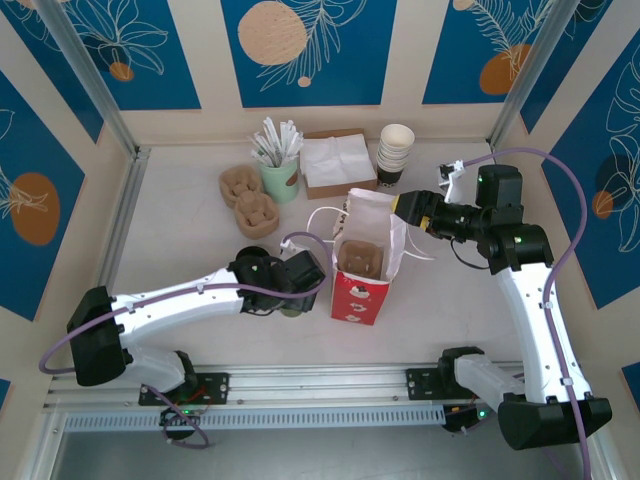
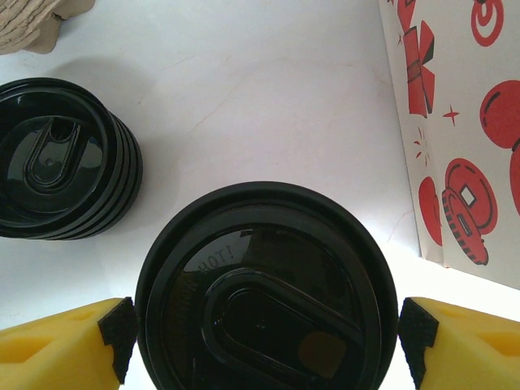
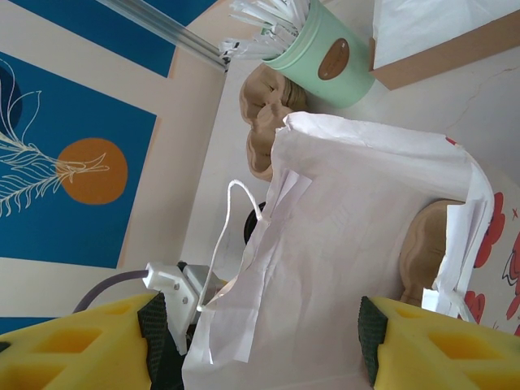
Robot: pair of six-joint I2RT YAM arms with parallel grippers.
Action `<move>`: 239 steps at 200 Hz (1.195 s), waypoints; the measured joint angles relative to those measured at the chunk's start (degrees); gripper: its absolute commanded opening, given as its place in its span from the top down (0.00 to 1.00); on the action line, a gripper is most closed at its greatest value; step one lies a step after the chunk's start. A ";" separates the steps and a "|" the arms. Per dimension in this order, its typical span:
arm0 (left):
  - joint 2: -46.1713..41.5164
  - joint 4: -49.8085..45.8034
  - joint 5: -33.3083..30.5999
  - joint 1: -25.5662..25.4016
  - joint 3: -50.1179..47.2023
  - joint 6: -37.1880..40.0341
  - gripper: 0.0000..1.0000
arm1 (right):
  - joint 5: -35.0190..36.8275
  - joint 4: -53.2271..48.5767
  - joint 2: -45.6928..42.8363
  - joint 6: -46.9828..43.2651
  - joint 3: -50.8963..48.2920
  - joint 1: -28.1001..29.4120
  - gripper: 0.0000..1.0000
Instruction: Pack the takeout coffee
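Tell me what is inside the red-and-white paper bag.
A brown pulp cup carrier sits inside the red-and-white paper bag. The bag's walls hide whatever lies under the carrier, and the bag's bottom.

Quick count: one takeout coffee cup with its black lid on. One stack of loose black lids, four or five, hard to call. One red-and-white paper bag. One stack of two-cup pulp carriers out loose, bagged carrier inside the bag. One mint green cup of white wrapped sticks, too many to count. One napkin box. One stack of pale paper cups.
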 measured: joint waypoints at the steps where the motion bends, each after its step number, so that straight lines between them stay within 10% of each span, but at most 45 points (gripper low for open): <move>1: 0.00 0.00 0.00 0.00 0.00 -0.02 0.16 | 0.00 0.00 0.00 0.00 -0.02 0.00 0.34; 239: 2.40 0.68 -0.44 -0.04 -0.39 -2.51 0.25 | 0.02 -0.04 0.00 -0.04 -0.02 0.00 0.34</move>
